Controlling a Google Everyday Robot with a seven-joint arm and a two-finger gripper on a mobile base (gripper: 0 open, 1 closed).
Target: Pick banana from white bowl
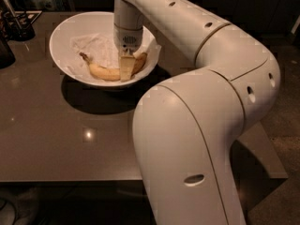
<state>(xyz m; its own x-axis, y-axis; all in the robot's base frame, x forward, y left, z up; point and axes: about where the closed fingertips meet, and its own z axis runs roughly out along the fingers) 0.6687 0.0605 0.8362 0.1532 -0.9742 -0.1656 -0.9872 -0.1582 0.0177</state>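
At the far left corner of the counter (51, 144) stands a dark holder (18, 29) with a few utensils sticking up out of it, and another dark shape sits just in front of it at the left edge, too cut off to make out. The counter top itself is a glossy grey-brown, with one small glint of light on the bare stretch toward the near edge.

Next along, toward the far edge and left of the middle, sits the white bowl (65, 29), wide and shiny, casting a heavy shadow on the counter below it. Crumpled white paper (89, 43) lines its bottom. The banana (105, 72) lies inside on the paper, along the bowl's near wall, its dark stem pointing left and its speckled yellow body curving off to the right.

The gripper (125, 69) is down in the bowl, right at the banana, its pale yellowish tip crossing in front of the fruit's right half and touching it. The gripper is shut, but from where I stand I can't tell whether it has hold of the banana, which rests on the paper.

To the right, the white arm (220, 55) reaches out above the far edge, bends back, and its bulky lower section fills the near right corner.
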